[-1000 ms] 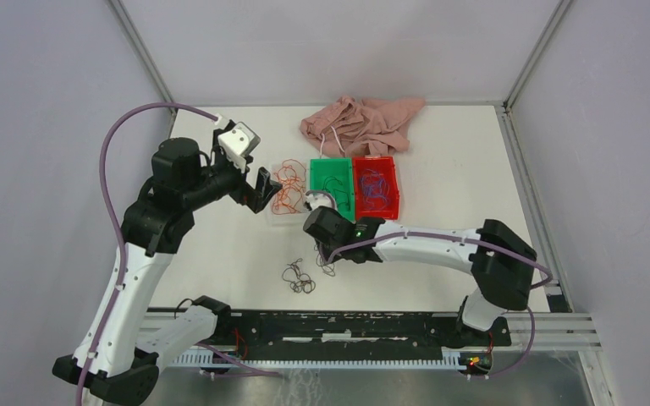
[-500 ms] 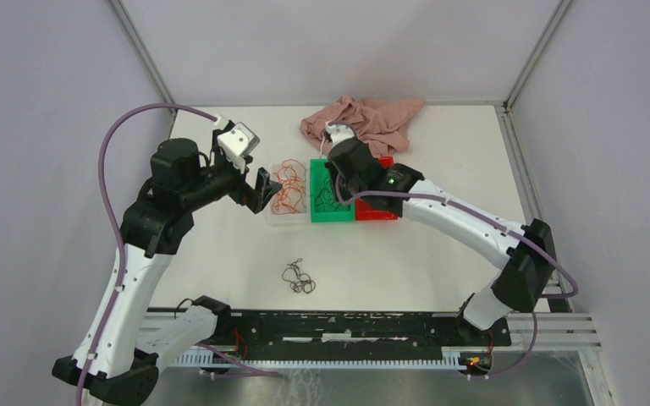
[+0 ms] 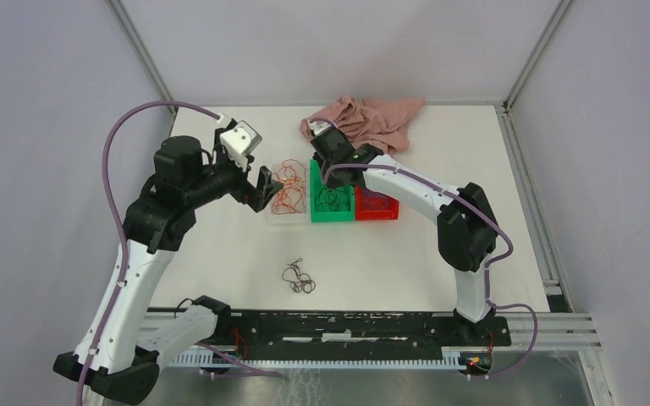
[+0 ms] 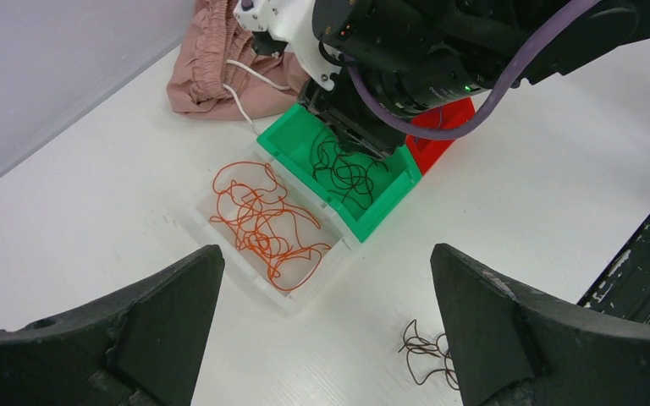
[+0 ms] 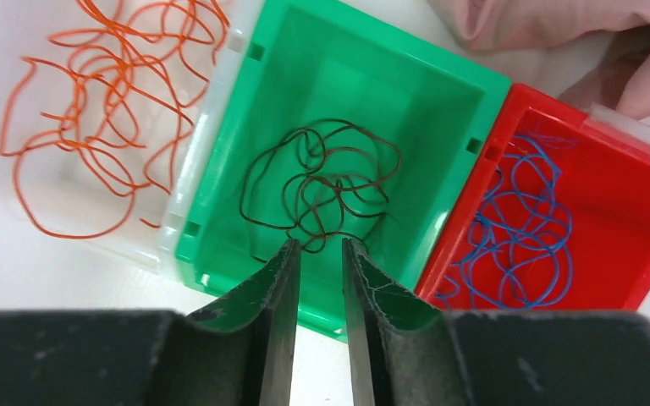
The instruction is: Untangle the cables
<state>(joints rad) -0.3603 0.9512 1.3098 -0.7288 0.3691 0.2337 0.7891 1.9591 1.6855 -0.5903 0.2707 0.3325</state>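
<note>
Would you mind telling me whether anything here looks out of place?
One dark tangle lies loose on the table, apart from the three bins that hold the other cables sorted by colour.

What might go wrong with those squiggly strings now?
1. The dark cables in the green bin loop well below the fingertips of the right gripper. If it dips in and lifts away, a loop might catch and get dragged out of the bin.
2. A small dark tangle lies loose on the table. Tugging it the wrong way might pull it tighter.
</note>
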